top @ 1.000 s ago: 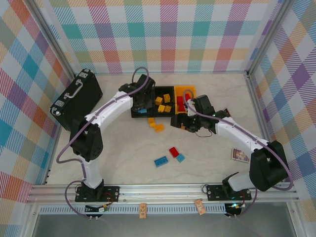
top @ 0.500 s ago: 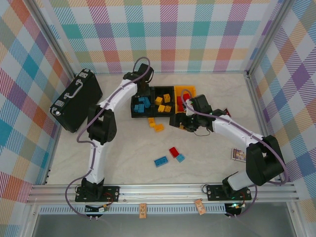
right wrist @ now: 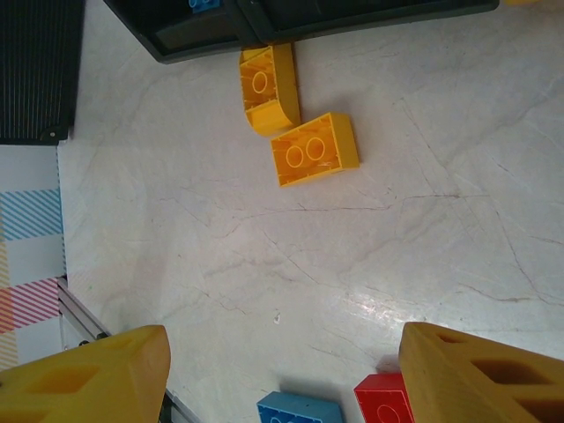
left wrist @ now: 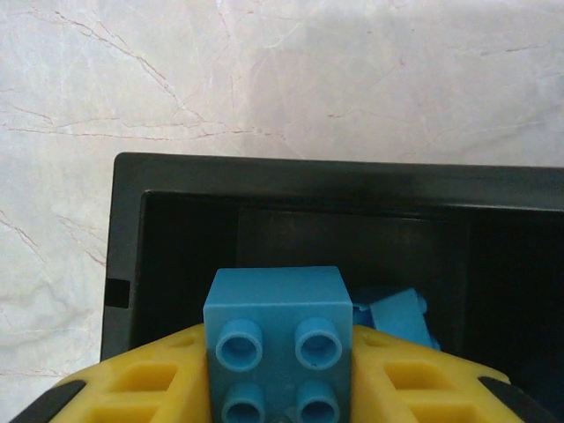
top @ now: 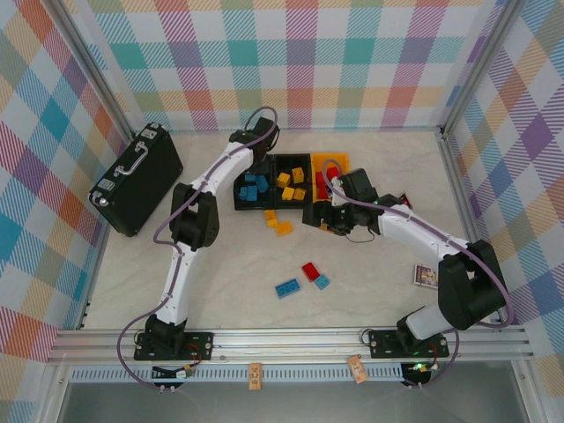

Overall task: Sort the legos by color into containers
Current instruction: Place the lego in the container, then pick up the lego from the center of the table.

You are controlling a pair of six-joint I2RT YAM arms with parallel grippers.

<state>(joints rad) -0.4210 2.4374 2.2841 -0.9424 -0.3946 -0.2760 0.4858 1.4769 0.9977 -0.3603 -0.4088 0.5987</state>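
My left gripper (left wrist: pixel 278 379) is shut on a blue lego (left wrist: pixel 276 339), which hangs over the left black container (left wrist: pixel 128 238); more blue legos (left wrist: pixel 397 313) lie inside it. From above, the left gripper (top: pixel 255 166) is at the far end of that container (top: pixel 240 199). The middle black container (top: pixel 277 161) holds yellow legos, and the yellow-orange container (top: pixel 339 159) holds red ones. My right gripper (right wrist: pixel 280 344) is open, with nothing in it, above the table. It sits in front of the containers in the top view (top: pixel 315 216).
Two yellow legos (top: pixel 277 221) lie just in front of the containers, and the right wrist view has them too (right wrist: pixel 314 150). A red lego (top: pixel 310 270) and two blue ones (top: pixel 286 287) rest mid-table. A black case (top: pixel 137 176) stands at the left, a small card (top: pixel 428 277) at the right.
The left arm has swung toward the back of the left container, uncovering the blue legos in it. The right arm has barely moved.
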